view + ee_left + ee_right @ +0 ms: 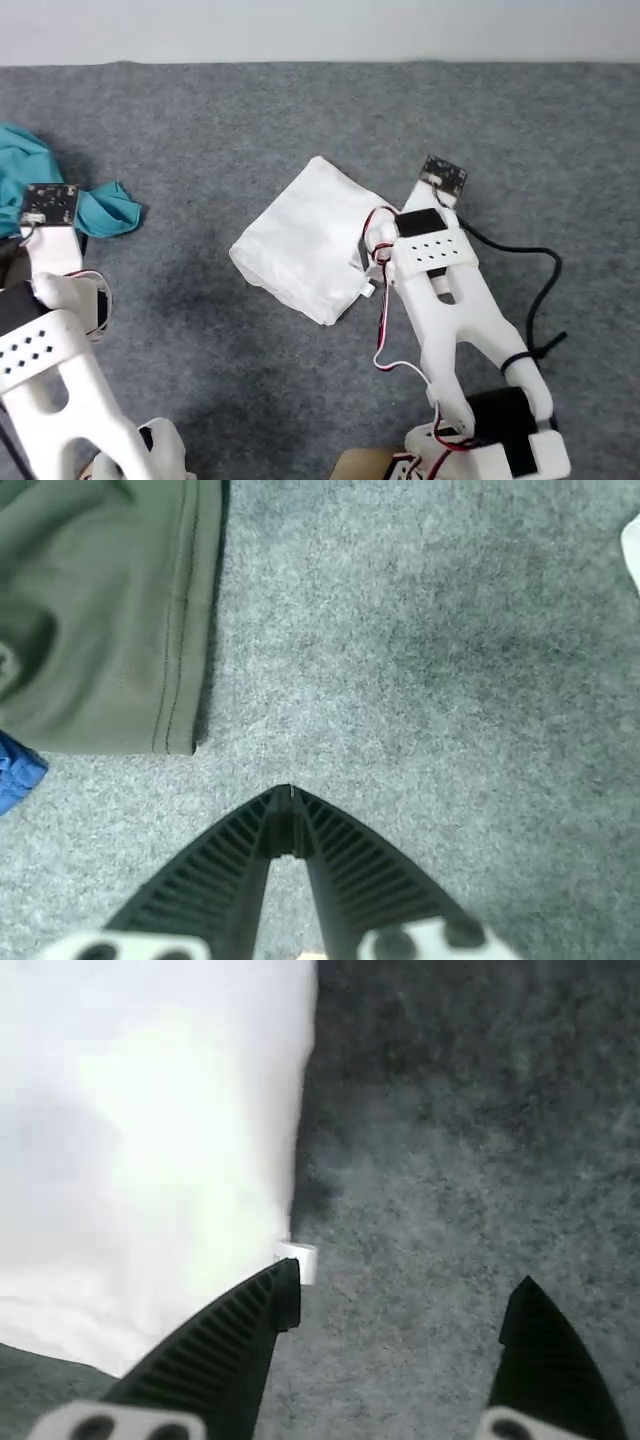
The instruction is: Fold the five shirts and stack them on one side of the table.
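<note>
A folded white shirt (300, 243) lies in the middle of the grey table. My right gripper (405, 1305) is open at the shirt's right edge, with one finger (262, 1305) over the white shirt (150, 1140) beside a small white tag (297, 1260) and the other over bare table. In the high view the right gripper (372, 268) sits at that same edge. A crumpled teal shirt (95, 208) lies at the far left. My left gripper (290, 798) is shut and holds nothing, hovering over bare table beside the hem of a grey-green shirt (100, 610).
The table is a grey felt surface (200, 120). A bit of blue cloth (15, 765) shows beside the grey-green shirt. The right arm's black cable (540, 290) trails over the table at the right. The left arm (50, 340) stands at the near left.
</note>
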Controlling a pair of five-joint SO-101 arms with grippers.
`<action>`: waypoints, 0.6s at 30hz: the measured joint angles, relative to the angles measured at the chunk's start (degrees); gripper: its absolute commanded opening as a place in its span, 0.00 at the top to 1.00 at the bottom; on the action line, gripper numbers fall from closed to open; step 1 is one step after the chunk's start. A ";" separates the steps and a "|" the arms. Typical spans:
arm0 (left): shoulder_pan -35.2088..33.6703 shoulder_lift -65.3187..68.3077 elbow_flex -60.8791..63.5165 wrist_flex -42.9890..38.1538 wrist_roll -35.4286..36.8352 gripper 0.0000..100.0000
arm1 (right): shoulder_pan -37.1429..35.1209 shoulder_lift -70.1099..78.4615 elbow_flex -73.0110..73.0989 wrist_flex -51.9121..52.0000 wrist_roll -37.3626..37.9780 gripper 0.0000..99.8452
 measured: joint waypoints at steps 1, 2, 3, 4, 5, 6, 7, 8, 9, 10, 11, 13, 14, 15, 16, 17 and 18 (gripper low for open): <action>0.00 0.00 0.97 -0.79 0.00 1.00 | -0.35 0.62 -0.88 -0.44 -0.26 0.67; 0.00 0.00 1.67 -1.49 0.00 1.00 | -0.70 1.58 -1.67 -0.62 -0.44 0.67; 0.00 0.00 2.37 -2.02 0.00 1.00 | -0.70 2.81 -2.73 -0.62 -0.62 0.67; 0.00 0.00 2.81 -2.46 0.00 1.00 | -0.62 4.04 -3.87 -0.62 -0.62 0.67; 0.00 0.00 3.16 -2.81 0.00 1.00 | -0.53 5.36 -5.27 -0.62 -0.70 0.67; 0.00 0.00 3.34 -2.99 0.00 1.00 | -0.44 6.77 -6.59 -0.70 -0.79 0.67; 0.00 0.00 3.34 -3.16 0.00 1.00 | -0.44 8.18 -8.09 -0.70 -0.79 0.67; 0.00 0.00 3.43 -3.34 0.00 1.00 | -0.53 9.67 -9.32 -0.70 -0.79 0.67; 0.00 0.00 3.43 -3.34 0.00 1.00 | -0.88 11.25 -10.73 -0.70 -0.88 0.67; 0.00 0.00 3.43 -3.34 0.00 1.00 | -1.32 12.84 -11.96 -0.70 -0.88 0.67; 0.00 0.00 3.43 -3.34 0.00 1.00 | -1.76 14.33 -13.01 -0.70 -0.88 0.67; 0.00 0.00 3.43 -3.96 -0.09 1.00 | -2.81 17.14 -15.12 -0.70 -1.14 0.67; 0.00 0.00 3.43 -4.31 -0.53 1.00 | -3.52 18.55 -16.26 -0.70 -1.49 0.67; 0.00 0.00 3.43 -4.57 -0.97 1.00 | -4.13 19.87 -17.41 -0.70 -1.93 0.67; 0.00 0.00 3.43 -4.75 -1.32 1.00 | -4.75 21.10 -18.37 -0.70 -2.20 0.67; 0.00 0.00 3.43 -4.92 -1.49 1.00 | -5.36 22.33 -19.43 -0.70 -2.29 0.67; 0.00 0.00 3.43 -5.01 -1.58 1.00 | -5.89 23.47 -20.31 -0.70 -2.29 0.67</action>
